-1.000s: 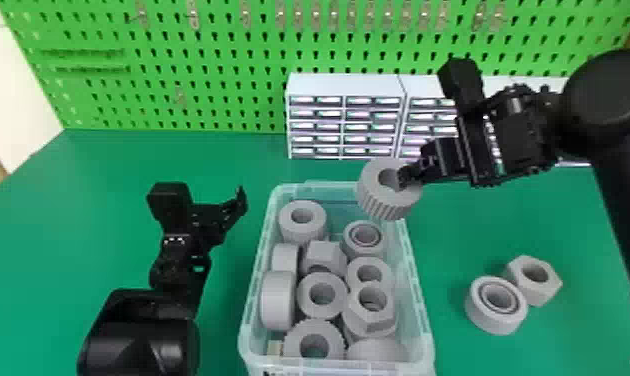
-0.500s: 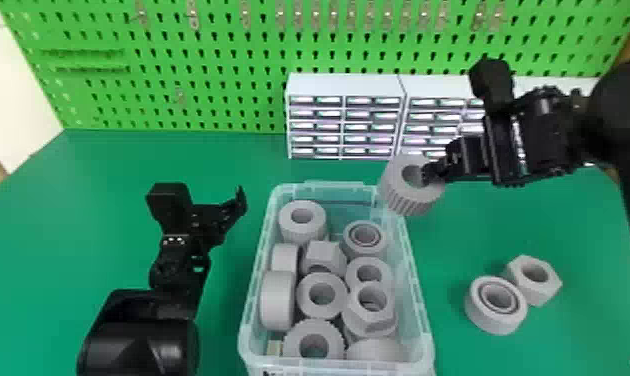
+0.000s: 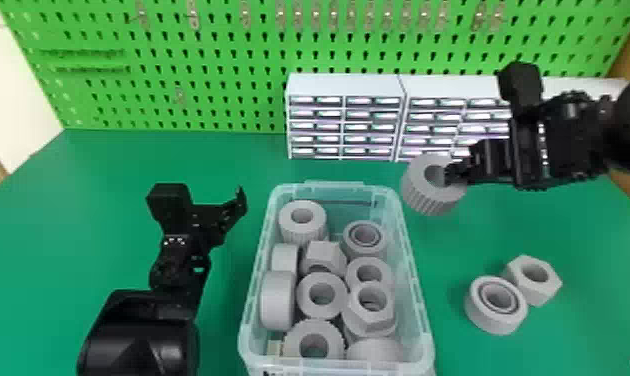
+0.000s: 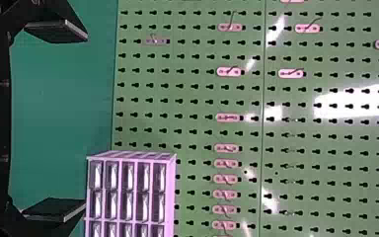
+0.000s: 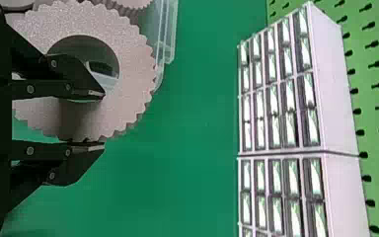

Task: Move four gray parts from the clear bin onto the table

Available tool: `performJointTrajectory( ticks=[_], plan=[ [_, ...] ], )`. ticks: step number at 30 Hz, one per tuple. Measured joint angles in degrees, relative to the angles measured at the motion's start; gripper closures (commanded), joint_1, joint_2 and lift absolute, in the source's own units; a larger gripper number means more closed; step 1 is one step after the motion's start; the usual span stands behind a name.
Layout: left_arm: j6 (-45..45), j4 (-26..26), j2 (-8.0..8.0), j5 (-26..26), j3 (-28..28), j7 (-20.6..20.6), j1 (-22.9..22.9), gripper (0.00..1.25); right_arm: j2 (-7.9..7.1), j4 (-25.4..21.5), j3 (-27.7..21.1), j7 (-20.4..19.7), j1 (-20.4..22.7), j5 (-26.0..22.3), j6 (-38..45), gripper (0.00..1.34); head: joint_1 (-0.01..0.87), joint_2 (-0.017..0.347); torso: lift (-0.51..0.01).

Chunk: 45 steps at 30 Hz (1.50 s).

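Partly hidden: ridged gray part (image 3: 429,199), pinched by right gripper (image 3: 451,173) | left gripper (image 3: 237,202): spread | clear bin (image 3: 339,365): cropped

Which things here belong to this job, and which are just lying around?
Job:
- clear bin
- gray parts inside
- ribbed gray part in the right tool
- gray ring and hex nut on the green table

Just around:
- white drawer units
- green pegboard
- hooks
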Motion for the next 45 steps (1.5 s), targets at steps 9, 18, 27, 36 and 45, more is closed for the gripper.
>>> performJointTrajectory(
  ticks=[9,18,27,36,45],
  plan=[
    [0.00,0.00,0.00,0.15,-0.09,0.00,0.06,0.10,-0.31,-0.08,-3.16,0.04,1.65,2.21,0.00,1.00,0.693,0.072,-0.052],
    [0.00,0.06,-0.04,0.31,-0.23,0.00,0.01,0.10,-0.33,-0.10,-6.22,0.02,3.71,4.53,0.00,1.00,0.693,0.072,-0.052],
    [0.00,0.12,-0.09,0.35,-0.42,0.11,-0.09,0.10,-0.50,0.48,-8.10,0.04,4.86,6.62,0.00,1.00,0.693,0.072,-0.052],
    [0.00,0.26,-0.09,0.35,-0.70,0.18,-0.17,0.10,-0.77,2.74,-8.16,0.07,5.74,6.68,0.00,1.00,0.693,0.072,-0.052],
    [0.00,0.37,-0.09,0.53,-0.73,0.18,-0.33,0.10,-1.73,6.31,-6.45,0.08,6.72,4.80,-2.40,1.00,0.693,0.072,-0.052]
  ],
)
